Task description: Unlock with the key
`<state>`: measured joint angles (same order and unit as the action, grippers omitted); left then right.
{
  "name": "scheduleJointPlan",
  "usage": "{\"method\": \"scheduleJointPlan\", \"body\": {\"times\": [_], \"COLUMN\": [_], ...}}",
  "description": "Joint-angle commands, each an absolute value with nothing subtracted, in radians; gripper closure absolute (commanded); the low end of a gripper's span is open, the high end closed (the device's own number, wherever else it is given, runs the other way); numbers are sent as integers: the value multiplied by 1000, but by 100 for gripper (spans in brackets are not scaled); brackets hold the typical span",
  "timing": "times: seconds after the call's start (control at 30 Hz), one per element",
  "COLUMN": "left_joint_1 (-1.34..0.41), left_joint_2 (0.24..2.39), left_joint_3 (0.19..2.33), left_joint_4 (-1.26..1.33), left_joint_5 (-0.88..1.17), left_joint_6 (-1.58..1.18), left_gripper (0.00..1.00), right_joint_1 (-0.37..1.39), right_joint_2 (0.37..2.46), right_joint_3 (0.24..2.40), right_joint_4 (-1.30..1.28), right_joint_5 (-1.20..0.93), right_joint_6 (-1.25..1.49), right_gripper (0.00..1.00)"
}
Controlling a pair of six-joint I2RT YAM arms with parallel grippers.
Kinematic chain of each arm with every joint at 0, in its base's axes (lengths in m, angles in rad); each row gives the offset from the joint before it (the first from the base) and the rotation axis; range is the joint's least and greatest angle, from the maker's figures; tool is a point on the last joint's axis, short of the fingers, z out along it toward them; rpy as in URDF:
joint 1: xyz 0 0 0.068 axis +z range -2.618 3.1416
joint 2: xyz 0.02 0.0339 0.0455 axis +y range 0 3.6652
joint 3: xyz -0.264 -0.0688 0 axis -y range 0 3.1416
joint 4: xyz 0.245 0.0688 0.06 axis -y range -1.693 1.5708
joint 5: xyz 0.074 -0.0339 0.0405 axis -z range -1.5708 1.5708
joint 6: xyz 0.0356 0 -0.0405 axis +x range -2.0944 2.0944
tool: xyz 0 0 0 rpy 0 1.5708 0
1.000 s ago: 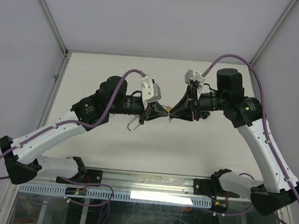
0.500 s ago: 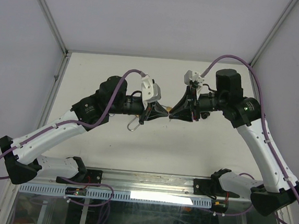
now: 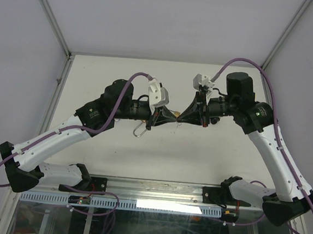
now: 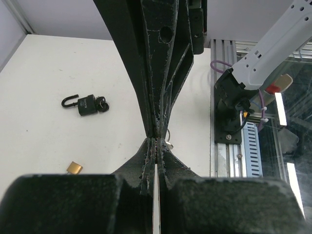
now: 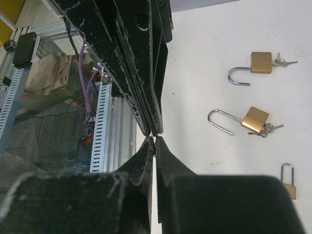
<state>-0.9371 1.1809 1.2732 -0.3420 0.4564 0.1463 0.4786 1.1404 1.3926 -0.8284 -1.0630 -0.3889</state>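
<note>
- Padlock with shackle down (image 5: 289,191): brass, at the lower right edge of the right wrist view, lying on the table (image 3: 105,71). It is partly hidden by the gripper and no key shows in it. Judged to be the one left to unlock.
- Upper brass padlock (image 5: 261,62): upper right of the same view, shackle swung open, keys (image 5: 281,62) at its body.
- Middle brass padlock (image 5: 255,119): right of centre, shackle open, key bunch (image 5: 268,129) at its lower corner.
- Black padlock (image 4: 87,105): left of centre in the left wrist view, shackle open, keys at its right end.
- Left gripper (image 4: 155,148): fingers pressed together, held above the table at the middle of the top view. Nothing is seen between them.
- Right gripper (image 5: 154,144): fingers likewise pressed together, its tip meeting the other arm's tip head-on.
- Small metal ring (image 4: 167,138): just right of the meeting tips. Whether either tool pinches it, or a key on it, cannot be told.
- Step in hand (judgement): between locks, with three lying open and neither arm at the closed one.
- Next move (judgement): part the arms, steady the closed padlock's body with one, then bring a key squarely to its keyhole with the other and turn. Fine alignment is needed.
</note>
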Motion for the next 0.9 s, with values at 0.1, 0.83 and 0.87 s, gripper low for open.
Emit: {"method": "scheduleJointPlan", "body": {"times": [0.1, 0.83, 0.87], "left_joint_1": [-947, -715, -699], "left_joint_2": [1172, 1263, 1324], "left_joint_3": [1303, 1286, 1338], "left_joint_4": [-265, -480, -563], "left_joint_5": [473, 838, 849], "left_joint_6": [150, 447, 533], "left_gripper": [100, 1, 1], "right_joint_1": [480, 396, 385], "right_joint_2": [1116, 1068, 1064], "right_joint_3": [1399, 1313, 1302], "right_joint_4": [-817, -870, -864], "right_joint_5": [-1078, -832, -829], "right_joint_6": [-408, -275, -260], "right_gripper": [100, 100, 100]}}
